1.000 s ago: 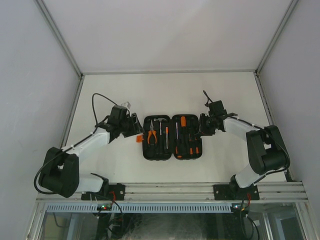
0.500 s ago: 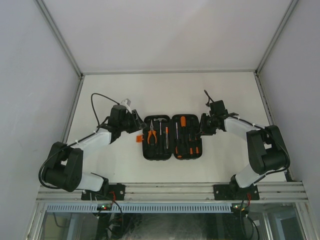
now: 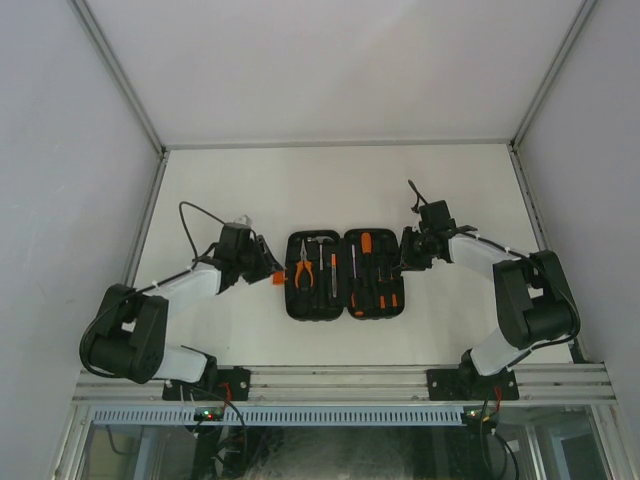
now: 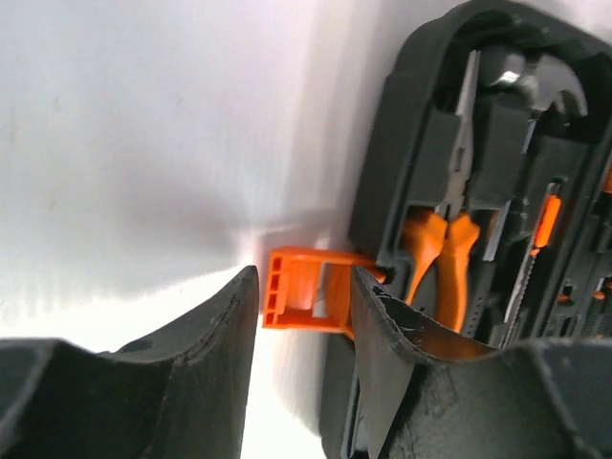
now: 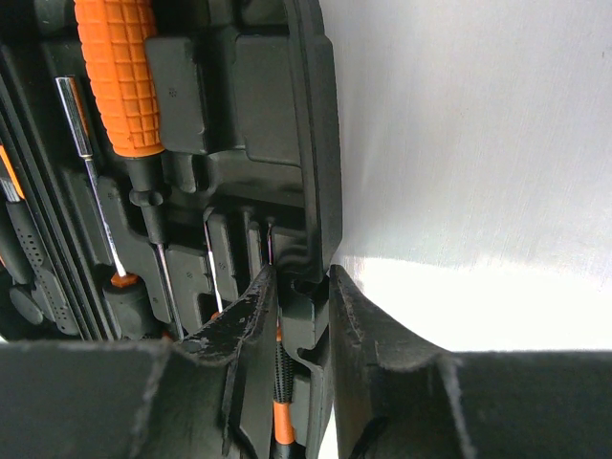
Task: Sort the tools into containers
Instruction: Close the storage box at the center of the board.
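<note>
The container [image 3: 345,305], a black case, lies open and flat mid-table. In its left half sit the orange-handled pliers [image 3: 304,268] and the hammer [image 3: 321,243], in its right half several screwdrivers [image 3: 366,247]. My left gripper [image 3: 268,264] is at the case's left edge. In the left wrist view its jaws [image 4: 303,277] stand open around the orange latch [image 4: 298,292], with a gap on the left side; the pliers [image 4: 438,244] show beyond. My right gripper [image 3: 406,256] is shut on the case's right rim [image 5: 316,182], one finger inside [image 5: 251,320], one outside.
White walls with metal corner posts [image 3: 118,78] enclose the white table [image 3: 330,185] on three sides. The arm bases sit on the rail [image 3: 340,382] at the near edge. A thin orange-and-black screwdriver handle [image 5: 120,67] lies in the slot close to my right fingers.
My left gripper has come down and nearer along the case's left edge to the orange latch, its jaws narrowing. The right jaws have closed in on the case's right rim.
</note>
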